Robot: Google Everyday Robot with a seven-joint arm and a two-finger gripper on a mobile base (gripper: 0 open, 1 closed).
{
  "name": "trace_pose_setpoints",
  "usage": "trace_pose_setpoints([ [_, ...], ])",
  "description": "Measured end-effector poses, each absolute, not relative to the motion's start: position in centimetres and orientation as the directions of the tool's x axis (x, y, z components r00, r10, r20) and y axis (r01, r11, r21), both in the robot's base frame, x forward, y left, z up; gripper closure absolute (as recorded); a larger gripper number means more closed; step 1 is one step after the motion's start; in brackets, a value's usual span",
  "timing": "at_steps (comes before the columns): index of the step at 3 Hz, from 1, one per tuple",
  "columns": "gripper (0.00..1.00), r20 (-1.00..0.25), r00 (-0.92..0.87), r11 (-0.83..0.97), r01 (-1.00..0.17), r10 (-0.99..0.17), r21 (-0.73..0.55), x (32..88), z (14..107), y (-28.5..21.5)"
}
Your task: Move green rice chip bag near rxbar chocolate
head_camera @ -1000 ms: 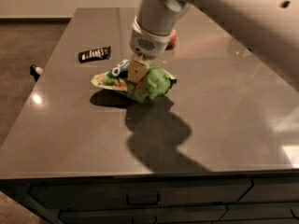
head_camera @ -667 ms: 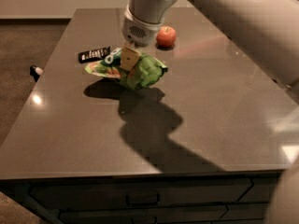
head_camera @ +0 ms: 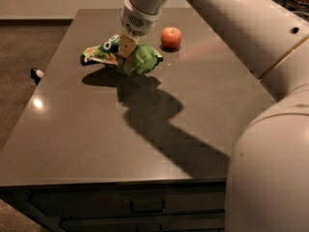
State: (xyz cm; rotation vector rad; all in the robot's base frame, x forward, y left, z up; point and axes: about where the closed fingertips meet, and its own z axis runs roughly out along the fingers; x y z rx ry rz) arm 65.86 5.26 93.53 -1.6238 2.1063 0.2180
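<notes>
My gripper [head_camera: 126, 46] hangs from the arm that reaches in from the upper right, over the far left part of the table. It is opening to let go of the green rice chip bag [head_camera: 140, 61], a crumpled bright green pouch, still a little above the table; the bag's shadow lies under and in front of it. The bag's left end [head_camera: 99, 54] covers the spot where the rxbar chocolate lay. Only a dark sliver [head_camera: 85, 62] shows at that end, and I cannot tell whether it is the bar.
A red apple [head_camera: 171, 37] sits on the dark grey table [head_camera: 87, 134], to the right of the bag. A small dark-and-white object [head_camera: 36, 73] lies on the floor beyond the table's left edge. Drawers run below the front edge.
The gripper has carried the green bag left and toward the table's far side. The black bar, seen left of the bag before, is now covered by the bag's left end.
</notes>
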Motion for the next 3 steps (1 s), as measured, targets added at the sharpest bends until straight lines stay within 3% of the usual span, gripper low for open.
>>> trace_pose_setpoints([
  [3, 0.13, -0.49, -0.175, 0.289, -0.943, -0.854, -0.166, 67.4, 92.94, 5.62],
])
